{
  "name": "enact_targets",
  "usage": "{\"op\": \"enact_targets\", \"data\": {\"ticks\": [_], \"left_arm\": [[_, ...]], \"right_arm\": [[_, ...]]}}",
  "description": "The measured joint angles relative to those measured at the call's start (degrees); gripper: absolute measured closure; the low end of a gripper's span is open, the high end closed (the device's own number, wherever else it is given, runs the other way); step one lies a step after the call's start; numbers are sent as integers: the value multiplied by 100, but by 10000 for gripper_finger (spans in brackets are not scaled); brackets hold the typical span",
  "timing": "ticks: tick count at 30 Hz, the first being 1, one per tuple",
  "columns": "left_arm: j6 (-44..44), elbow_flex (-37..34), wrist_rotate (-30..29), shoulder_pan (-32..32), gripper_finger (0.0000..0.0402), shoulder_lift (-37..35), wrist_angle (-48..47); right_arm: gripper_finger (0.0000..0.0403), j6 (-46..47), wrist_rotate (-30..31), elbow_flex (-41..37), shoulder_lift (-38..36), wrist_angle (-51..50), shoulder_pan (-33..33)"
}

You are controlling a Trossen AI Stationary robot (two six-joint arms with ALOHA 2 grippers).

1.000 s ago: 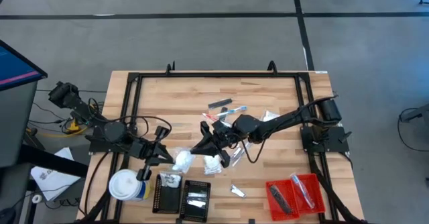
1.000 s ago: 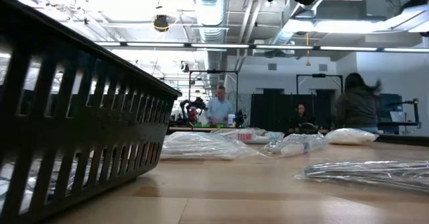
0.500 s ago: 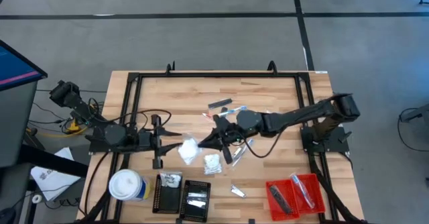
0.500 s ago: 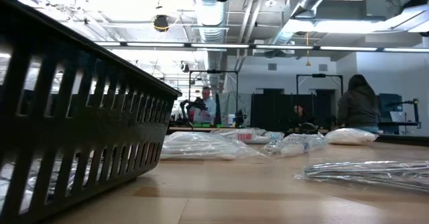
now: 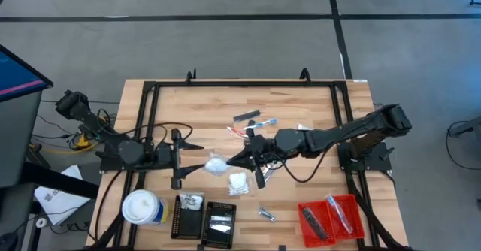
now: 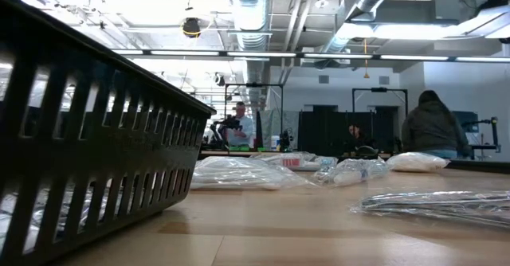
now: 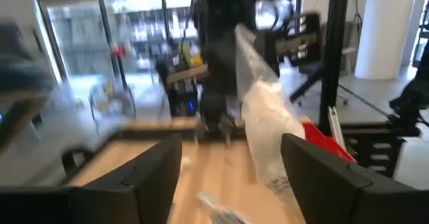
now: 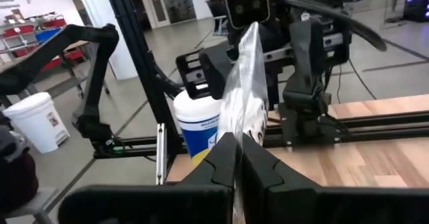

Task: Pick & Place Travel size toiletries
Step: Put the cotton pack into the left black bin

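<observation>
A white packet [image 5: 216,164] hangs between the left pincer [image 5: 188,158] and right pincer [image 5: 239,159].

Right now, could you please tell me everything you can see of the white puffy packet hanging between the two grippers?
The white puffy packet is a clear, crinkly plastic sachet with soft white filling. It hangs above the table, clear of the wood, between the arms. The right gripper is shut on one edge, so the packet stands upright from its fingertips. The left gripper faces it with its fingers apart on either side, not pinching it. Nothing else touches it.
</observation>
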Motion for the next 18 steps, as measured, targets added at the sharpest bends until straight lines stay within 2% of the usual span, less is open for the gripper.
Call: {"op": "enact_targets", "data": {"ticks": [2, 5, 13, 18], "left_arm": [[-625, 274, 56, 78, 140, -32, -907], [-1265, 501, 498, 178, 125, -20, -1887], [-925, 526, 587, 157, 112, -1, -1955], [-1073, 526, 543, 209, 112, -1, -2159]], "right_arm": [[403, -25, 50, 0, 0, -5, 43], [403, -6, 47, 0, 0, -70, 47], [403, 257, 68, -1, -136, -879, -127], [403, 178, 408, 8, -361, -1242, 23]]}}
